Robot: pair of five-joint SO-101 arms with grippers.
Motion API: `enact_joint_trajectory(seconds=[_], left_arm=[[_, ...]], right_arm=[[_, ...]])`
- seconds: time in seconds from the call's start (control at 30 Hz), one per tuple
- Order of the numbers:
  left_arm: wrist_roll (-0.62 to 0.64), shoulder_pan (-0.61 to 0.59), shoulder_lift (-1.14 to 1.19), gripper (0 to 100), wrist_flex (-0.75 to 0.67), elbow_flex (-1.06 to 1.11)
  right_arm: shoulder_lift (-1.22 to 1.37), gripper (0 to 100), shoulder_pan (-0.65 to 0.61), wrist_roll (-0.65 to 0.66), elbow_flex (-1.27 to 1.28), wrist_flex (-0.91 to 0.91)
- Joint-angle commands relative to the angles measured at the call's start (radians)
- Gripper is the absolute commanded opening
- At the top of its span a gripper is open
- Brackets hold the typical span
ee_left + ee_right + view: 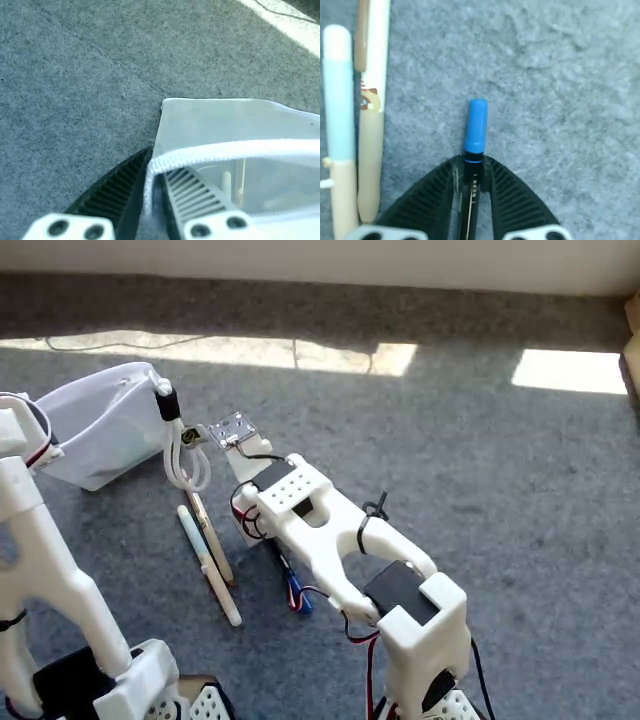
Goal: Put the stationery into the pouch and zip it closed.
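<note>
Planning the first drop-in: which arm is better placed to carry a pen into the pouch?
Right. The right claw grips the blue-capped pen, so it could lift it straight away. The left claw is clamped on the rim of the pouch and is probably best left holding it.

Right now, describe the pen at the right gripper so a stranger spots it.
Find the white pouch on the grey carpet, then the right gripper nearby. The pen in it has a dark body and blue cap, unlike the two pale pens beside it.
</note>
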Motion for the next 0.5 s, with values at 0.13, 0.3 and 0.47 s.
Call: enact_joint_trajectory(seconds=[0.13, 0.3, 0.47], left_arm=[[0.011, 0.012, -0.019, 1, -0.018, -0.047], [0.011, 0.107, -0.019, 1, -0.020, -0.051], [0.011, 0.222, -0.019, 1, -0.023, -0.053]], right_arm=[[-0.107, 0.5, 0.087, 0.002, -0.147, 0.170], [-0.240, 0.5, 0.134, 0.002, -0.154, 0.209], [-0.357, 0.5, 0.180, 0.002, -0.154, 0.262]])
